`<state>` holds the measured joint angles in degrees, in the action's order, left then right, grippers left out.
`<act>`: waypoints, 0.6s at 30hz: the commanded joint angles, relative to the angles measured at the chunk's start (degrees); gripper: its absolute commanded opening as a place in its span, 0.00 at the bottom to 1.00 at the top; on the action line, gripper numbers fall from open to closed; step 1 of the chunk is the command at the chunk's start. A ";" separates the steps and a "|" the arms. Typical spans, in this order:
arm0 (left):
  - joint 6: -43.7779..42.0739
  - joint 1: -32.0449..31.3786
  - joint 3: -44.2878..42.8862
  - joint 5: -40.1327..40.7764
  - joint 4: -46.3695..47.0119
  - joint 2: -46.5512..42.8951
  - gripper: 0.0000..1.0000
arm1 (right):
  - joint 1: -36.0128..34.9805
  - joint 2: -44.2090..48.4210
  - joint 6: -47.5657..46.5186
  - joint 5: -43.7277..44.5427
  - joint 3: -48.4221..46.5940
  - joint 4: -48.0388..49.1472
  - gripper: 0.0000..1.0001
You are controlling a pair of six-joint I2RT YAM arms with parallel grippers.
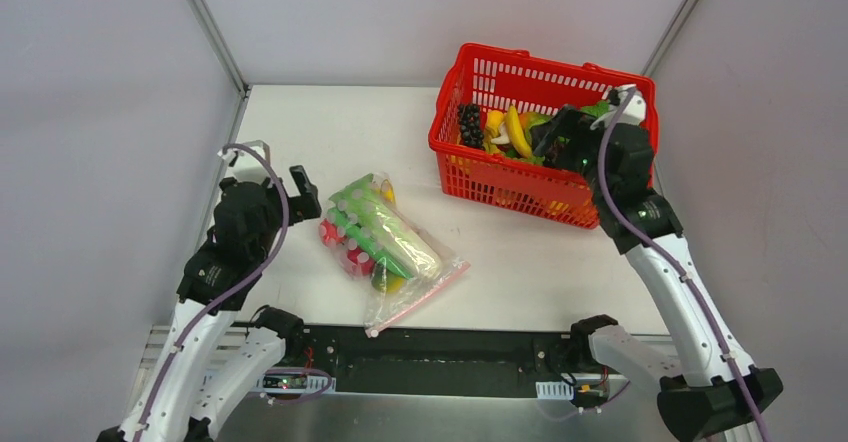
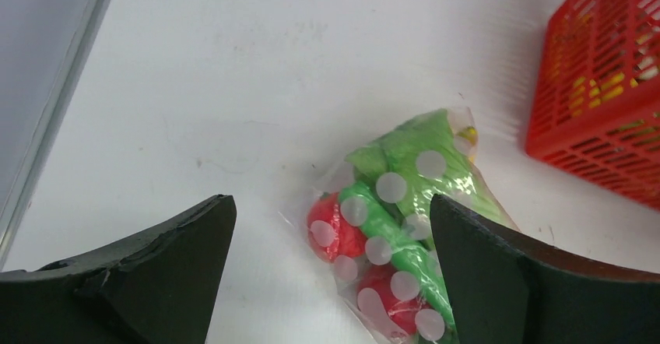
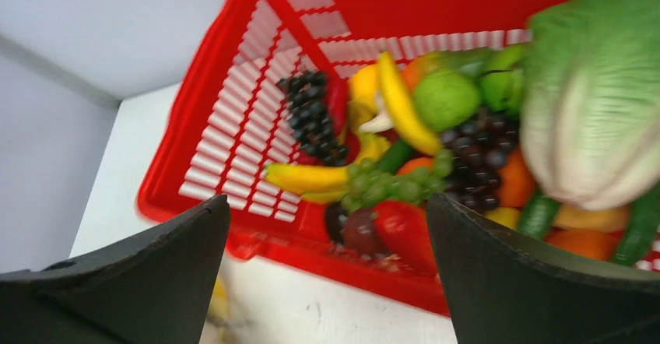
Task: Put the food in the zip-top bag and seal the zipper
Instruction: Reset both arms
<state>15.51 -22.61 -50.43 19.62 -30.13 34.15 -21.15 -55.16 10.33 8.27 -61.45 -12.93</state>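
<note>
Clear plastic zip-top bag with pale dots [image 1: 400,252] lies flat on the white surface [image 1: 330,127], left of centre, close to the near edge, set diagonally. In the bag:
- long green toy vegetables [image 1: 372,224]
- round red toy fruits [image 1: 338,240] along their left side
- a whitish oval piece [image 1: 422,260] toward the near end
- a bit of yellow [image 1: 388,284] beside it

Thin pink zipper strip [image 1: 425,297] runs along the bag's edge nearest the near edge of the surface. Can't tell if it's pressed shut.

Red plastic mesh basket [image 1: 500,177] sits toward the far right corner, well apart from the bag. It is full of toy produce:
- dark grape bunch [image 3: 311,114]
- yellow bananas [image 3: 401,107]
- green grapes [image 3: 393,184]
- round green fruit [image 3: 445,99]
- pale green-white cabbage [image 3: 595,103]
- an orange [image 3: 515,180]
- a red piece [image 3: 405,231]

Left claw [image 2: 328,204] hangs just left of the bag, toward the surface's left edge. Jaws wide, nothing in them. The bag's end shows between the fingers, nearer the right one.

Right claw [image 3: 327,202] is over the basket's right end. Jaws wide, empty, produce below.
</note>
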 commanded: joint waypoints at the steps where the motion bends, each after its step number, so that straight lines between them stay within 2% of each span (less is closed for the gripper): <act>1: 3.45 8.58 -4.33 -9.01 -2.51 2.94 0.99 | 8.84 -0.94 4.16 -3.08 -5.07 -4.79 1.00; 7: 8.44 8.64 -5.49 -3.00 -7.19 1.59 0.99 | 10.38 2.59 4.95 -5.88 -0.15 -1.36 1.00; 18: 10.68 8.64 -5.48 -1.19 -8.60 -0.93 0.99 | 10.42 2.75 4.51 -10.37 1.42 -2.45 1.00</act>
<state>24.58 -14.20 -53.93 17.08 -38.59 33.45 -10.79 -53.15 14.35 0.16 -60.01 -16.34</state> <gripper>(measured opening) 0.990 0.994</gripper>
